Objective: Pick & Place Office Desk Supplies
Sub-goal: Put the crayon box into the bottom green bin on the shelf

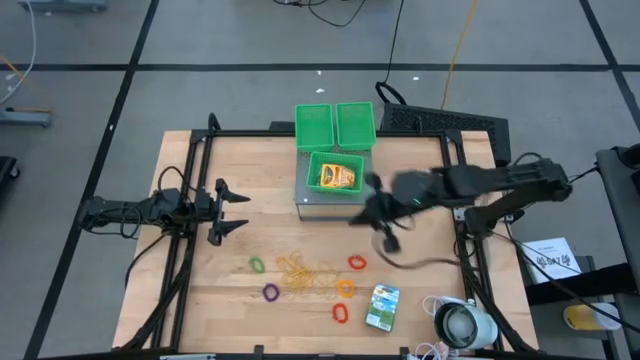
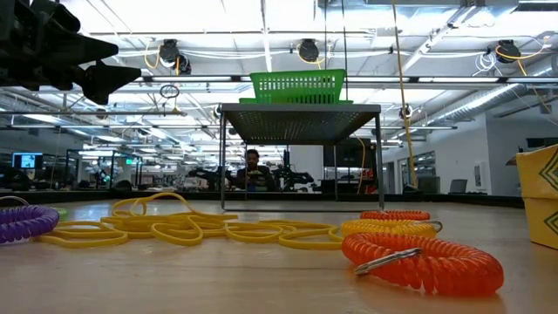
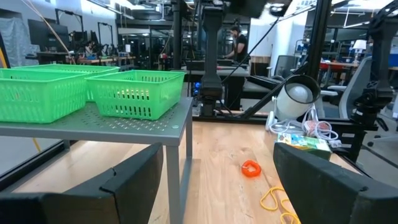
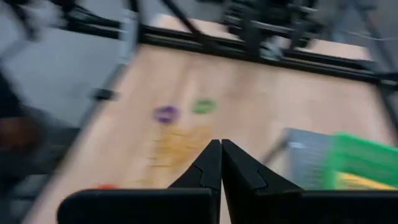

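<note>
Crayon box (image 1: 337, 176) sits inside front green mesh bin (image 1: 317, 158) on grey raised shelf (image 1: 305, 198) at desk's (image 1: 200, 310) far middle. Coloured rings, tan rubber bands (image 1: 305, 274), green-white packet (image 1: 381, 307) lie loose on near desk. Right hand (image 1: 383, 224), fingers clenched and empty, hangs just beside shelf's right side. Left hand (image 1: 236, 211) waits at desk's left, fingers spread, empty.

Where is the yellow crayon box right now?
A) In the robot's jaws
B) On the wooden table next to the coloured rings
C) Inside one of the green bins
C: in the high view the crayon box lies inside the nearest green bin, up on the grey shelf.
</note>
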Controlling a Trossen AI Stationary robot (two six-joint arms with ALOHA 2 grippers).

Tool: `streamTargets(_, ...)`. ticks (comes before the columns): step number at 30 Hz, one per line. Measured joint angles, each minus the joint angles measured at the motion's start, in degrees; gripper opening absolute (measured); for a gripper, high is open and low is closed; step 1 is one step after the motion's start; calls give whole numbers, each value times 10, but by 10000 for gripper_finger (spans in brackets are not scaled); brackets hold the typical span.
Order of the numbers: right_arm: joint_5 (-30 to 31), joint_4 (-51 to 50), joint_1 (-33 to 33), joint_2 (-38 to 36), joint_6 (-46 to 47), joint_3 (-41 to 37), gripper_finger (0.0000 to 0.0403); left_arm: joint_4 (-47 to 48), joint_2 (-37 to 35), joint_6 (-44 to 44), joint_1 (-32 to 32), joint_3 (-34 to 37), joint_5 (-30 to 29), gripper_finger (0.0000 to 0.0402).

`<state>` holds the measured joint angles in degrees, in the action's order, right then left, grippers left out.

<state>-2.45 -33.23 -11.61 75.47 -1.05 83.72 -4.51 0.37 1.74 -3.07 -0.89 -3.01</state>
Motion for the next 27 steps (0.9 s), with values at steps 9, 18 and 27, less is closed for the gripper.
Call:
streamTargets(9, -21, 216, -165, -72, 68, -148, 10, 0, 0, 0, 0, 0, 0, 310)
streamTargets(18, -104, 534, -216, -78, 112, -316, 154, 0, 0, 0, 0, 0, 0, 310)
streamTargets(27, -37, 205, -198, -77, 361, -316, 246, 0, 0, 0, 0, 0, 0, 310)
